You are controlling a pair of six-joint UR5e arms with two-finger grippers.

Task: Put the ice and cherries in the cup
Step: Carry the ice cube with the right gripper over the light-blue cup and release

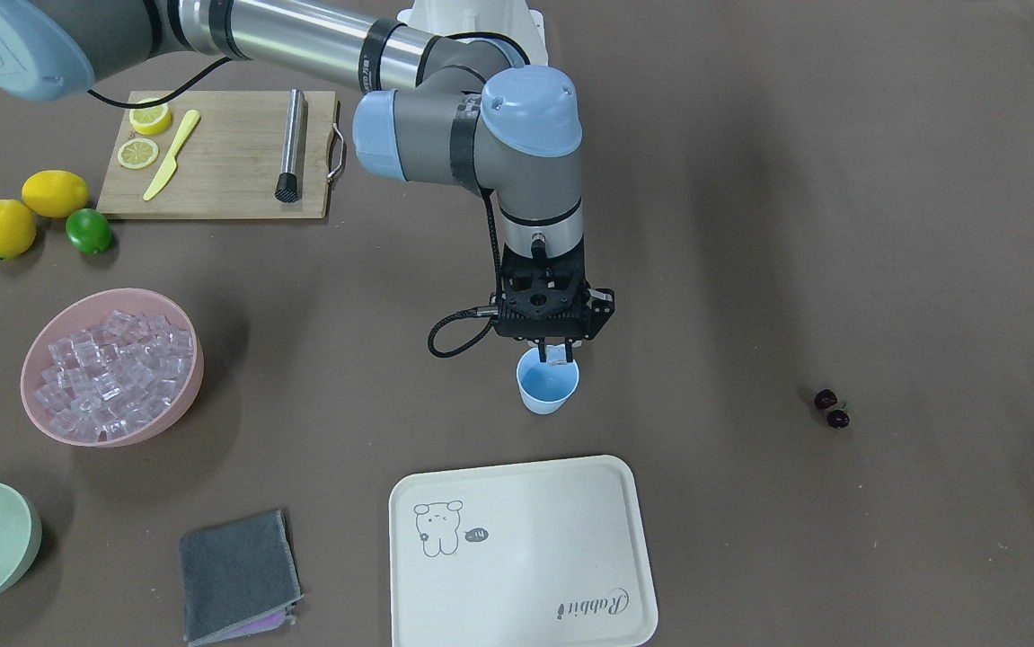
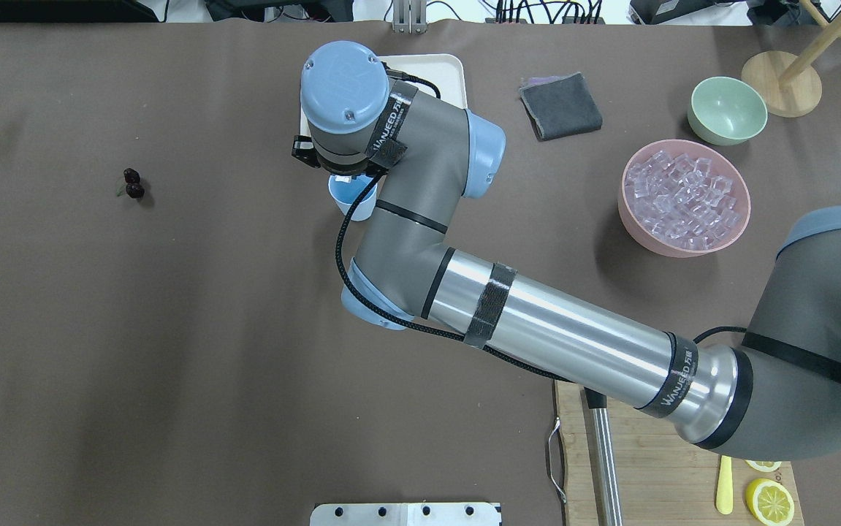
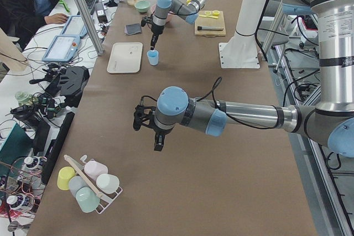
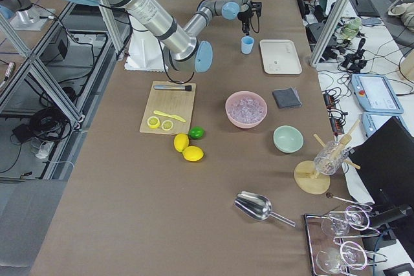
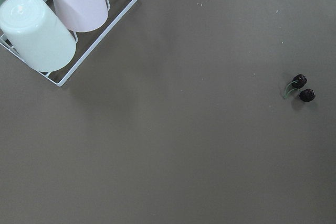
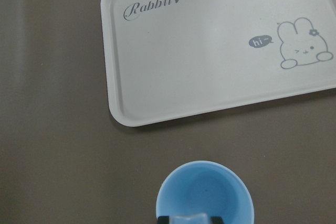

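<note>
My right end effector (image 1: 557, 357) pinching one ice cube (image 6: 185, 217), hanging just above cup (image 1: 548, 388). Cup sitting right below me, empty. Worry: dropping off-centre, cube hitting rim, bouncing onto desk (image 1: 750, 225) or tipping cup.

Cup (image 1: 548, 385) light blue, plain. Ice (image 1: 112, 373) clear, faint pink tint, in pink bowl (image 1: 196, 359). Cherries (image 1: 831, 409) dark red, near black, green stems. Tray (image 1: 552, 512) beside cup: cream white, grey rabbit drawing, grey "Rabbit" script. Surface (image 1: 750, 225) brown. Right end effector (image 1: 555, 356) black. Lime (image 1: 88, 231) green, lemons (image 1: 54, 192) yellow.
</note>
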